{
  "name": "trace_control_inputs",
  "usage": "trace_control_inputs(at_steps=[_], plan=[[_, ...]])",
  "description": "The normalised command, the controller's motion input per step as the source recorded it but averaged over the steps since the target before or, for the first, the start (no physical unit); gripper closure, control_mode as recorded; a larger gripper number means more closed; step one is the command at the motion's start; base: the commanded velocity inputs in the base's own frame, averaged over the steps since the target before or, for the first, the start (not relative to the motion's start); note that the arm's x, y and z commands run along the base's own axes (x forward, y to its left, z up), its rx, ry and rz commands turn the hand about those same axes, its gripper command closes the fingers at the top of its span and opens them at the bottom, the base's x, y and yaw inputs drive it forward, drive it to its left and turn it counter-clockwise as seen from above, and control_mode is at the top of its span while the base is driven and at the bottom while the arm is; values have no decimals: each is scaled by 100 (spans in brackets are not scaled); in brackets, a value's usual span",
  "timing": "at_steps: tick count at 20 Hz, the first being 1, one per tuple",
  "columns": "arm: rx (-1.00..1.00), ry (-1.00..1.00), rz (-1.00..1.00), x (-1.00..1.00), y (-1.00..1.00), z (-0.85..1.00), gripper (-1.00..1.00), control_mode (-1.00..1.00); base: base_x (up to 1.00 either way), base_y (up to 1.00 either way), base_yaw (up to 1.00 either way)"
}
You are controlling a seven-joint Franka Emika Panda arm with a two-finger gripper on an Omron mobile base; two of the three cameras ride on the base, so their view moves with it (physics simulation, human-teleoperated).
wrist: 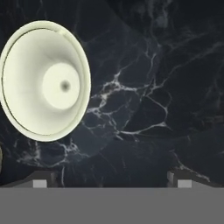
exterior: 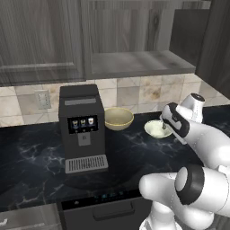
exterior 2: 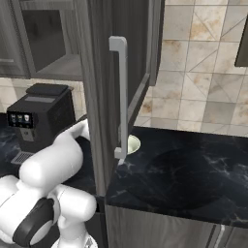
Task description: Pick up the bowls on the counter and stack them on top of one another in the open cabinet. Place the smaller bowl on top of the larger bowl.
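The small shallow pale cream-green bowl (exterior: 158, 128) sits upright on the black marble-look table (exterior: 36, 157) with thin white veins, just right of the wide deep tan-yellow bowl (exterior: 118, 118), the two near each other but apart. Both stand toward the far edge, below the grey-brown wood-grain open cabinet (exterior: 139, 63) with its bare grey shelf. A black boxy coffee machine (exterior: 82, 128) stands left of the larger bowl, close beside it. The claw (wrist: 110, 178) hangs over bare table just to the right of the small bowl, its two dark tips set wide apart and holding nothing, so it is released. In the hand view the pale bowl lies off to one side, not between the tips. The likely trouble from here is a descent onto bare marble, or one tip landing on the rim, which could tip the shallow bowl or skid it into the tan one. Taking the small bowl first would also risk the wrong stacking order. In the right base view a grey cabinet door (exterior 2: 114, 87) with a pale handle (exterior 2: 119, 97) stands near the arm's lifting path.
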Motion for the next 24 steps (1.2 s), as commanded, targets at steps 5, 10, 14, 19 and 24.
trace_control_inputs(at_steps=[5,10,14,19,24], plan=[[1,0,-4,14,-1,-21,-100,-100,0,0,0],[1,0,-4,15,-1,-16,-100,-100,0,0,0],[1,0,-3,17,-1,-14,-100,-100,0,0,0],[2,0,-1,9,-4,-12,-100,-100,0,0,0],[6,0,0,7,-5,-5,-100,-100,0,0,0]])
